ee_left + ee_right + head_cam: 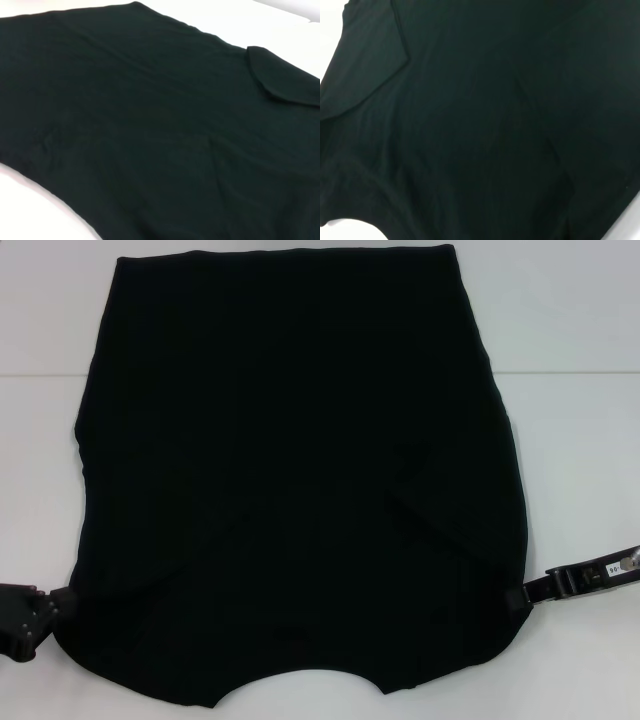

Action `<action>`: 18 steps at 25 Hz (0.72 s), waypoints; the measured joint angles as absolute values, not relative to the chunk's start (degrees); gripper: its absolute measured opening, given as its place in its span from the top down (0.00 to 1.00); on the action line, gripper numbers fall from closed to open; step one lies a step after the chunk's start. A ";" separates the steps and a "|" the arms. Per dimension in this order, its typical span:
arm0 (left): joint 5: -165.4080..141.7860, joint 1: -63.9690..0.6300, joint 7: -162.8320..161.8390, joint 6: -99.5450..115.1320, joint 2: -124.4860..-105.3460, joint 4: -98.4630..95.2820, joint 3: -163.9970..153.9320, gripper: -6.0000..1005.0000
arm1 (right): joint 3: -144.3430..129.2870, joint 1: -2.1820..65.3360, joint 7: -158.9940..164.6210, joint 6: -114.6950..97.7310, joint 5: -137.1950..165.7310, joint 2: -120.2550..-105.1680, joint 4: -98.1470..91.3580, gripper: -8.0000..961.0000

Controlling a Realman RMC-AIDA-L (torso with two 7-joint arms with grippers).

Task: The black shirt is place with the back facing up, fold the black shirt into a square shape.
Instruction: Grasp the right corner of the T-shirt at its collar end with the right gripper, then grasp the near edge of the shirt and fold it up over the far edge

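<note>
A: Where does the black shirt [300, 470] lie?

B: Flat on the white table [570, 320], filling the middle, its curved neckline on the near edge and its straight hem at the far edge. Both sleeves look tucked in over the body; one folded flap shows as a raised seam right of centre.

A: And the arms?

B: The left gripper [30, 612] sits at the near left corner, touching the cloth's edge. The right gripper [560, 583] reaches in at the near right corner, its tip against the fabric. Black on black there, so I cannot tell whether either is open or pinching the cloth.

A: How will the shirt handle?

B: Light, limp and soft, I'd judge. It will sag and drag between two holds, and loose layers may slide apart. Best taken at the two near corners, by the shoulders, pinching all layers together.

A: Room to move?

B: Bare table lies left and right of the shirt, and a strip beyond the hem. The near edge lies close to the bottom of the view, so little margin there. Carrying the near corners toward the far hem seems the open route.
</note>
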State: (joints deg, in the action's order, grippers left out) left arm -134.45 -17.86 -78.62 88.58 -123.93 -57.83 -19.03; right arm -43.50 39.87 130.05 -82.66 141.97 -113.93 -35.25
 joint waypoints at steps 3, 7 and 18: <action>-133.79 -17.90 -78.29 88.59 -123.93 -57.83 -19.01 0.98 | -43.47 39.90 130.08 -82.60 141.99 -113.95 -35.29 0.69; -133.20 -17.91 -78.06 88.59 -123.92 -57.59 -18.99 0.98 | -43.35 39.75 129.57 -82.50 141.84 -114.15 -35.31 0.87; -132.34 -17.08 -82.24 97.01 -124.02 -57.09 -13.60 0.98 | -35.14 33.06 118.23 -86.37 137.09 -112.97 -35.49 0.94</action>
State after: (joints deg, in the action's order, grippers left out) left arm -132.34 -17.08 -82.24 97.01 -124.02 -57.09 -13.60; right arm -35.14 33.06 118.23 -86.37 137.09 -112.97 -35.49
